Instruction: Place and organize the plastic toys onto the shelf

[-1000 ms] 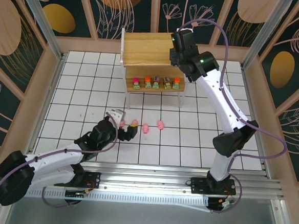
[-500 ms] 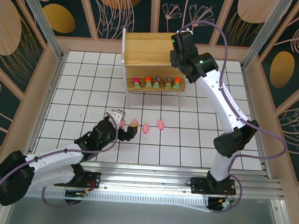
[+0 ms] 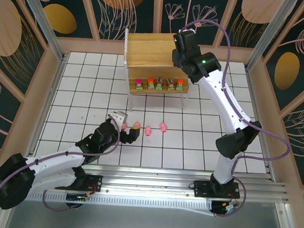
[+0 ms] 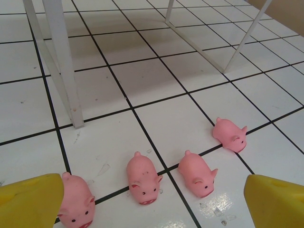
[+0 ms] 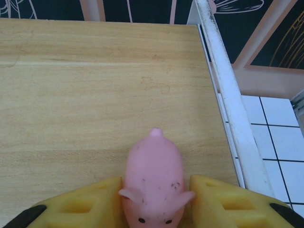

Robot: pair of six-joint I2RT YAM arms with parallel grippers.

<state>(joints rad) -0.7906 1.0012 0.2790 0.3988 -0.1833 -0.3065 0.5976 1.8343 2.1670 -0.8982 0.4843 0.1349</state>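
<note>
– Pig (image 5: 154,171) sits on the top board of the shelf (image 5: 71,95), near its white end rail (image 5: 228,95), between the pads of your right gripper (image 5: 154,199); whether they pinch or merely flank it, I cannot tell.
– Why up there?
– Blocky pieces (image 3: 158,84) line the lower tier, so pigs likely belong above. Bare board lies leftward for four floor pigs (image 4: 142,178); your left gripper (image 4: 152,204) gapes empty by them.

Fig.: My white-gridded worktop (image 3: 80,88) carries the shelf (image 3: 146,48) and four pink pigs (image 4: 142,179) in a loose row before its legs. Lower board (image 3: 165,74): five blocky pieces (image 3: 158,84), one row. Top board (image 5: 71,95): one pink pig (image 5: 154,178), near the right edge.
</note>
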